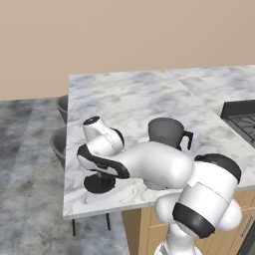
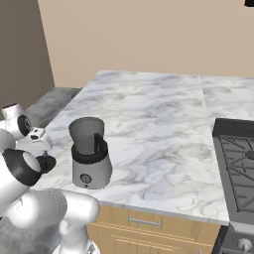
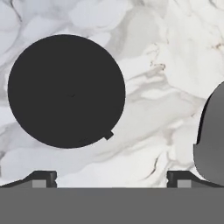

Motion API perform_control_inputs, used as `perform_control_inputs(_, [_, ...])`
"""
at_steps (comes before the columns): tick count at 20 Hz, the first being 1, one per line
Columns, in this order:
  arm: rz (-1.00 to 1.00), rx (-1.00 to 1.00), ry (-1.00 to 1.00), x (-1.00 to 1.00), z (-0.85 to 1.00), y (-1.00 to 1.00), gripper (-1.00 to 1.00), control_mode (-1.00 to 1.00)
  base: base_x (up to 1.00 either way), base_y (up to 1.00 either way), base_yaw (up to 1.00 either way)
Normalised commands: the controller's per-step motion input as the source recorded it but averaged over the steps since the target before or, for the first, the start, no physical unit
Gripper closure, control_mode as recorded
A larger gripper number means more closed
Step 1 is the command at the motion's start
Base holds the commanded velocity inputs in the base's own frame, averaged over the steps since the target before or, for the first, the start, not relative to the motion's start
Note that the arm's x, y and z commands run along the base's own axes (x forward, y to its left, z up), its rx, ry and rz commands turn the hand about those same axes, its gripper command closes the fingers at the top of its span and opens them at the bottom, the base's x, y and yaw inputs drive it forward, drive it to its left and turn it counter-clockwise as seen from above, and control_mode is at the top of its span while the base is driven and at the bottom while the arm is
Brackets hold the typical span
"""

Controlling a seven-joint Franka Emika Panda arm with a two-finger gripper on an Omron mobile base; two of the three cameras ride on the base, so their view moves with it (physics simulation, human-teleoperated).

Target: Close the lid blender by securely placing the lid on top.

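The lid [image 3: 65,91] is a flat round black disc lying on the white marble counter [image 3: 166,57]. In the hand view it sits left of centre. My gripper [image 3: 111,179] hangs above it, open, its two fingertips [image 3: 43,178] wide apart with nothing between them. In the left base view the lid [image 1: 98,184] lies near the counter's front left corner, partly hidden under my arm. The blender [image 2: 89,154] stands upright to the right of the lid, a dark grey jar [image 1: 167,132] with a side handle on a light grey base, its top uncovered. The blender's base [image 3: 212,140] shows at the hand view's right edge.
A dark stove top [image 2: 238,163] lies at the counter's right end. Two grey stools [image 1: 60,142] stand beyond the counter's left edge. The counter's front edge [image 1: 99,209] runs close to the lid, with wooden drawers [image 2: 144,223] below it.
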Motion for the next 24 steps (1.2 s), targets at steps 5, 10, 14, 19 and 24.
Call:
perform_control_inputs(5, [0.0,0.0,0.0,0.2,-0.32,0.14,-1.0,-1.0,0.0,0.0,0.0])
perform_control_inputs(10, [0.0,0.0,0.0,0.17,-0.26,0.09,-1.0,-1.0,0.0,0.0,0.0])
perform_control_inputs(14, [0.0,0.0,0.0,0.19,-0.14,0.01,-1.0,-1.0,0.0,0.0,0.0])
perform_control_inputs(19, [0.0,0.0,0.0,0.19,-0.12,0.0,-1.0,-1.0,0.0,0.0,0.0])
perform_control_inputs(24, [0.0,0.0,-0.02,-0.03,-0.11,0.0,-1.0,-1.0,0.0,0.0,0.0])
